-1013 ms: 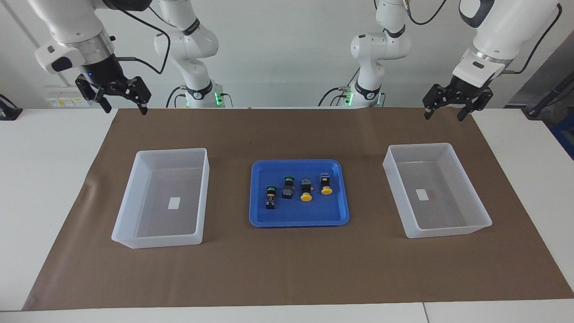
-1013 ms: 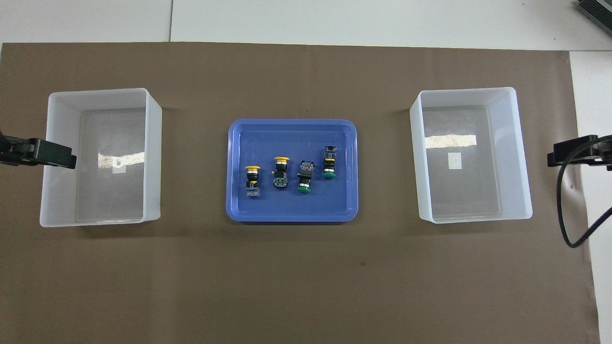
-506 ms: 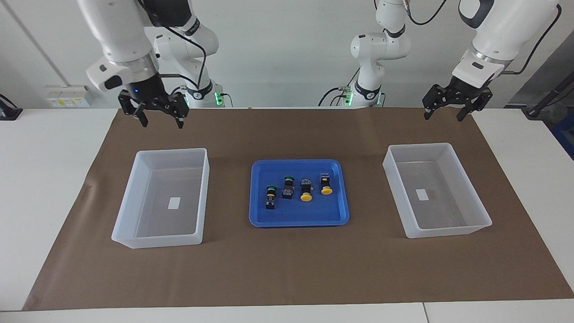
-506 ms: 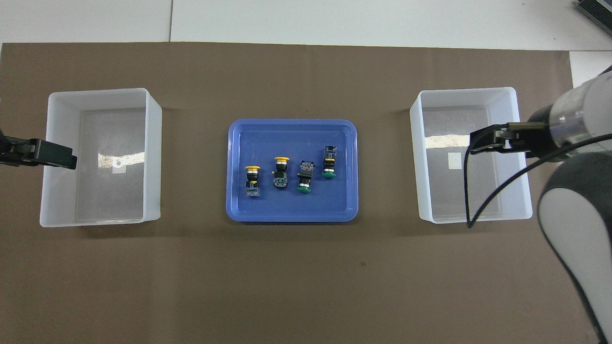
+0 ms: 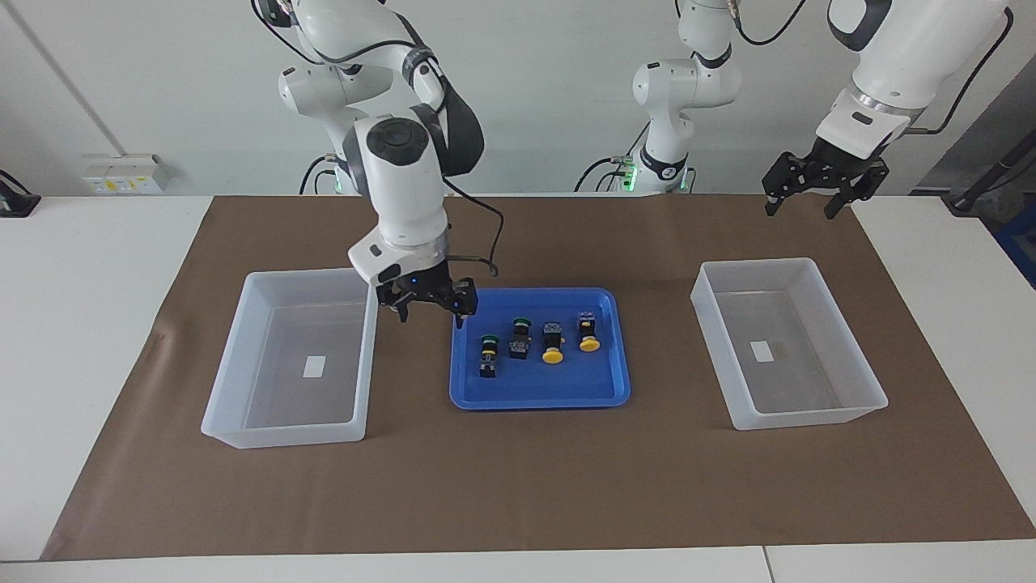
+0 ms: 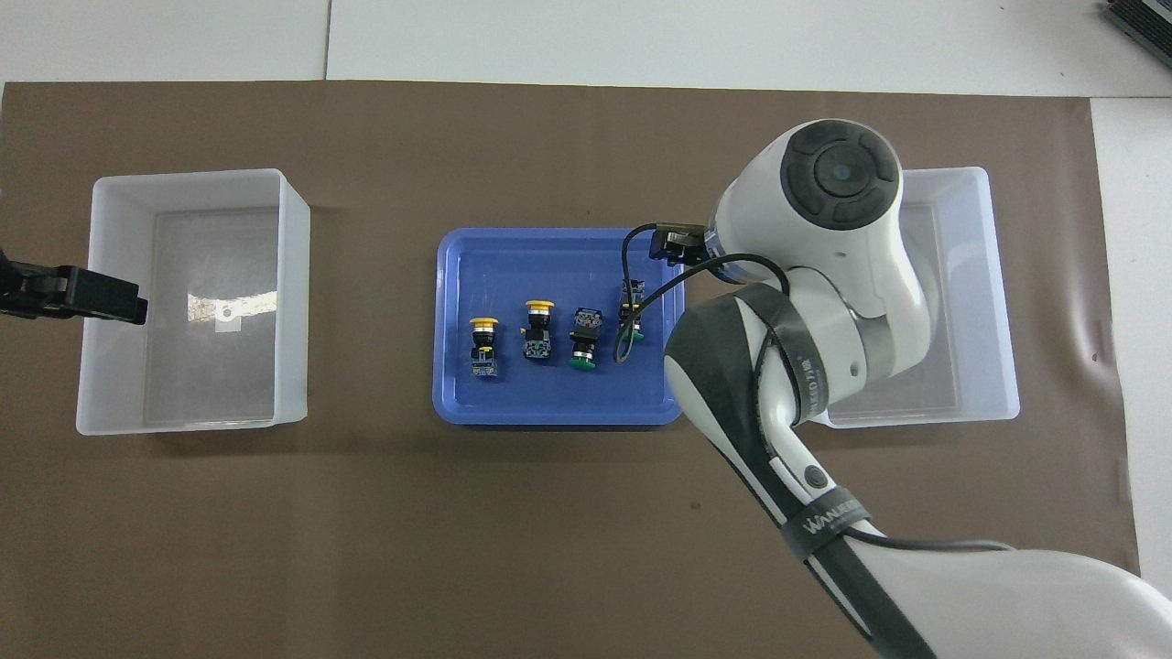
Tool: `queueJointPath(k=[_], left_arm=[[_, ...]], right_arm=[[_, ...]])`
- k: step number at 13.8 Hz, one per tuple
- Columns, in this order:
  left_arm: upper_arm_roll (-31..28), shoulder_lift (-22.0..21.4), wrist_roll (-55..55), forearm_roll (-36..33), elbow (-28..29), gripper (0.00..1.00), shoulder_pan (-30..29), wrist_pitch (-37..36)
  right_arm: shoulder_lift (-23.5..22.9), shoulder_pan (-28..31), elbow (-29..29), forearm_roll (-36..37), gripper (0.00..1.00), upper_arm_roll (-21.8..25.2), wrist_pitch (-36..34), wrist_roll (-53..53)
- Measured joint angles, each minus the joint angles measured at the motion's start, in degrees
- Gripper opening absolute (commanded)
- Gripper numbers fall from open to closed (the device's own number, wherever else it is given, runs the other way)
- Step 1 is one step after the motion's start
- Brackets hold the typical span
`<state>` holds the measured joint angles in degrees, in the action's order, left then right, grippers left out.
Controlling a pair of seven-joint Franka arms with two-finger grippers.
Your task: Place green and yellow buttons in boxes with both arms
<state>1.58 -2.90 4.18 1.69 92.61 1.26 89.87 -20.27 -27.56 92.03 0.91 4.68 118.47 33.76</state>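
Four buttons lie in a row in the blue tray point(image 5: 541, 385): two green-capped ones point(image 5: 488, 354) point(image 5: 520, 336) and two yellow-capped ones point(image 5: 553, 342) point(image 5: 588, 332). They also show in the overhead view as yellow point(image 6: 482, 346), yellow point(image 6: 538, 329), green point(image 6: 583, 340) and green point(image 6: 630, 316), the last partly covered by a cable. My right gripper point(image 5: 431, 312) is open and empty, still well above the tray's corner toward the right arm's end, beside the nearest green button. My left gripper point(image 5: 801, 202) is open and empty, raised at the left arm's end, where that arm waits. Both boxes point(image 5: 283, 435) point(image 5: 809, 419) hold only their labels.
The tray sits in the middle of a brown mat point(image 5: 518, 486), with one box at each end. In the overhead view the right arm point(image 6: 824, 275) covers part of the box point(image 6: 1003, 275) at its end. The left gripper point(image 6: 82, 297) shows over the rim of the other box point(image 6: 293, 275).
My right arm has swung from its end of the table, over its box, down towards the tray's corner. The left arm, buttons, tray and boxes have not moved.
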Motion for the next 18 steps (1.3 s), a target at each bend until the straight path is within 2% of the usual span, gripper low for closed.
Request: queueJointPath(k=[7,9,10,14,15,16,18], left_arm=[[0.37,-0.12,0.00,0.00,0.38,1.00,1.24,0.56],[0.43,-0.44,-0.03,0.00,1.75,1.00,2.73,3.16],[0.47,-0.75,-0.05,0.00,2.88,1.00,3.45,4.70],[0.53,-2.67,-0.49,0.00,9.89,1.00,6.94,12.29],[0.56,-2.94,-1.92,0.00,12.03,1.00,8.31,14.52],[0.58,-3.03,-3.97,0.00,14.20,1.00,9.86,17.20],[0.68,-2.96,-8.81,0.00,18.92,1.00,13.37,23.70]], right_arm=[[-8.03,-4.58,0.75,-0.03,1.00,0.01,9.77,0.58],[-8.97,-5.07,2.46,-0.03,0.81,0.05,11.51,0.58],[-8.96,-5.08,3.48,-0.03,0.77,0.08,12.12,0.58],[-8.94,-5.33,5.57,-0.03,0.49,0.08,14.17,0.58],[-8.94,-5.34,5.82,-0.03,0.21,0.08,14.67,0.61],[-8.94,-5.35,6.09,-0.03,0.00,0.08,15.18,0.61],[-8.89,-5.34,6.32,-0.03,0.00,0.09,15.49,0.61]])
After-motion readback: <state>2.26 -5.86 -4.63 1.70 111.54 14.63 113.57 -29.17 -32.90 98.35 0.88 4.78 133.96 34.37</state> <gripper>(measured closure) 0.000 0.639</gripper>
